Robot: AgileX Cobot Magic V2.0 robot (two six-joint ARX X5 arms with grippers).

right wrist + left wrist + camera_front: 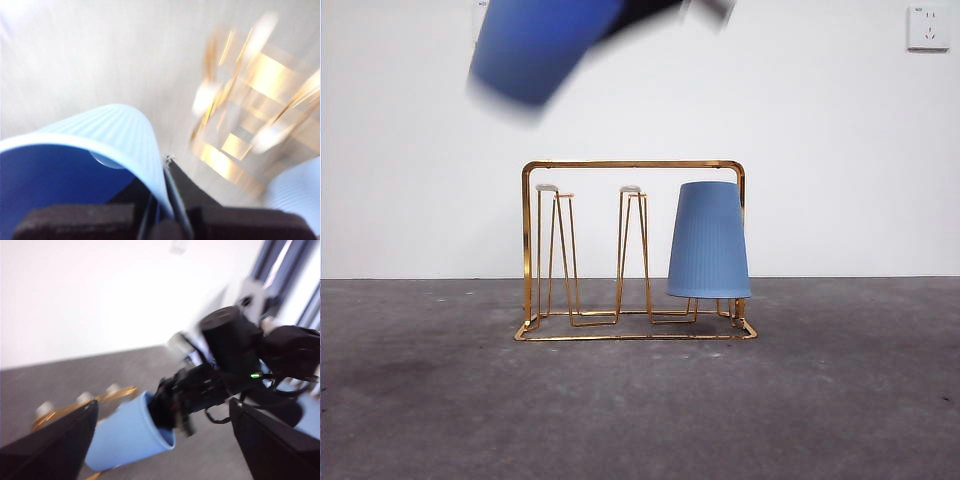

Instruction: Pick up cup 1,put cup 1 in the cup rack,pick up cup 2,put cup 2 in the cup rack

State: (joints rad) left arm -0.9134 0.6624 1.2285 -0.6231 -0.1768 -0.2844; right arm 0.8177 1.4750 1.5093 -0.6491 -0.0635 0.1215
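The gold wire cup rack (630, 165) stands mid-table. One pale blue ribbed cup (709, 240) hangs upside down on its right-hand prong. A second blue cup (535, 50), blurred, is in the air above the rack's left side. My right gripper (162, 200) is shut on that cup's rim (100, 140), one jaw inside and one outside. In the left wrist view the same held cup (130, 432) hangs over the rack's pale-tipped prongs (75, 407). My left gripper (162, 405) is open and holds nothing, off to the side.
The grey table (640, 410) runs back to a white wall with a socket (928, 27) at the upper right. The right arm's dark wrist (220, 375) fills the middle of the left wrist view.
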